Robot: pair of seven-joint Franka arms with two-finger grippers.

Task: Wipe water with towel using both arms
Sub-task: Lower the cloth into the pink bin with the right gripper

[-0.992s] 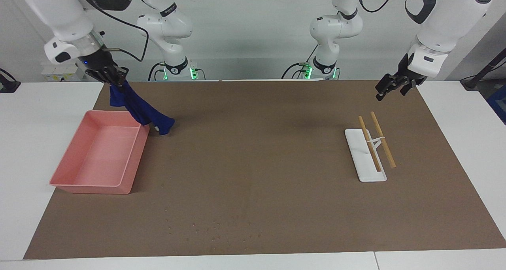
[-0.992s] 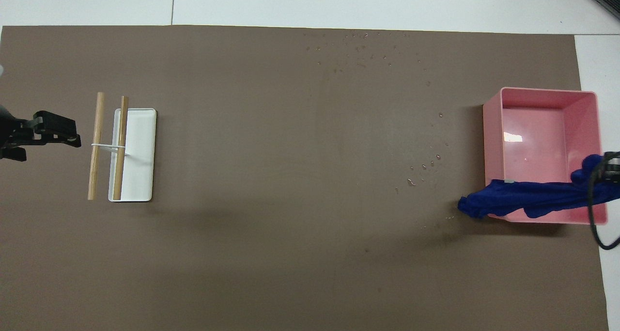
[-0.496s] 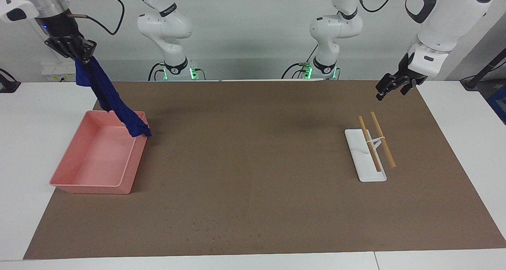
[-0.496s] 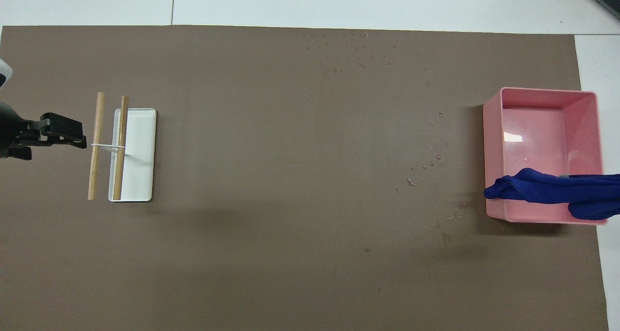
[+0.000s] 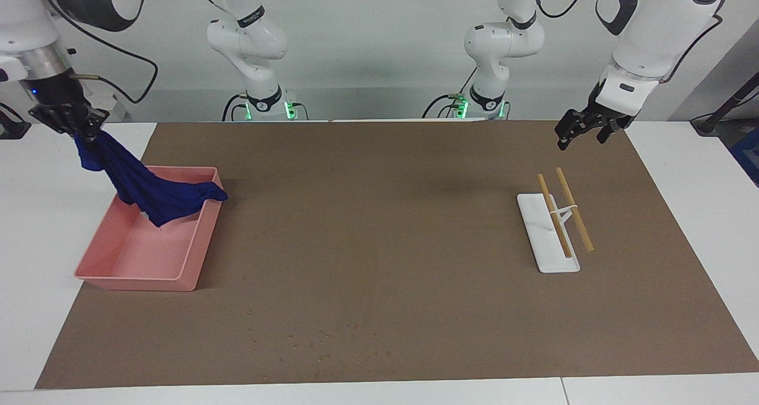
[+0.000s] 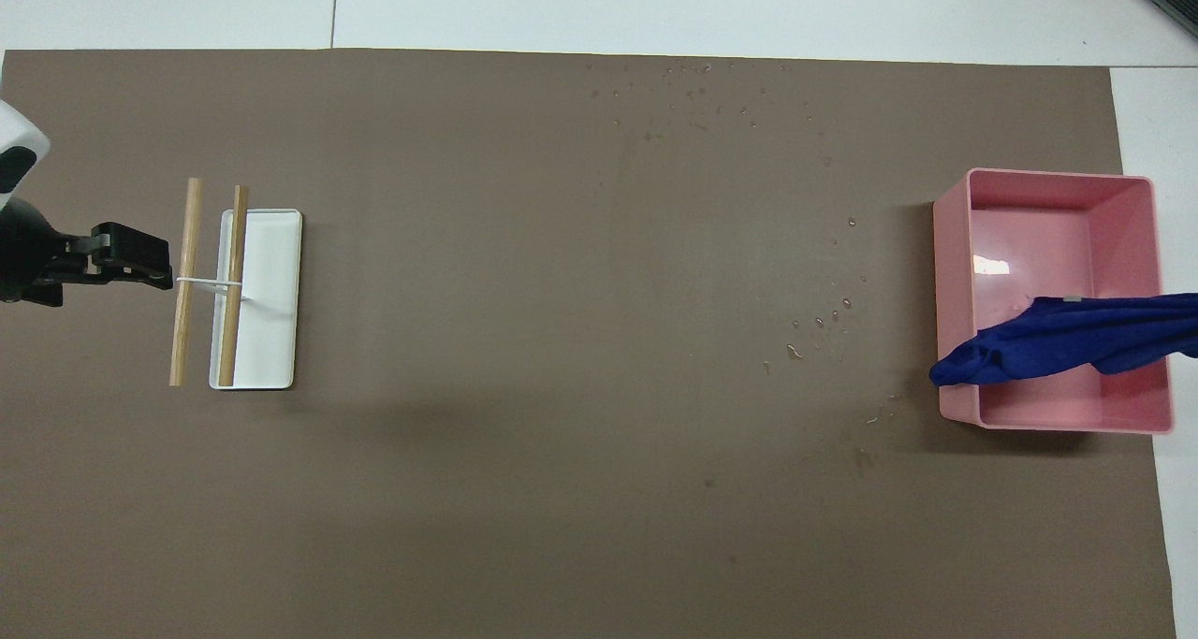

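Toward the right arm's end of the desk, the right pincer [image 5: 80, 129] is clenched on one end of the towel [image 5: 154, 194]. A second ago it was over the near edge of the pink tray [image 5: 136, 283] and the cloth trailed onto the brown mat [image 5: 379, 245]. Now it has swung out over the white desk beside the tray. The towel slopes down into the tray, with its free tip over the wall facing the left arm. Drops of water [image 5: 332, 340] lie on the mat's edge farthest from the robots, so wiping looks unfinished. The left pincer [image 5: 578, 131] waits released, over the mat near the white slab [image 5: 542, 239].
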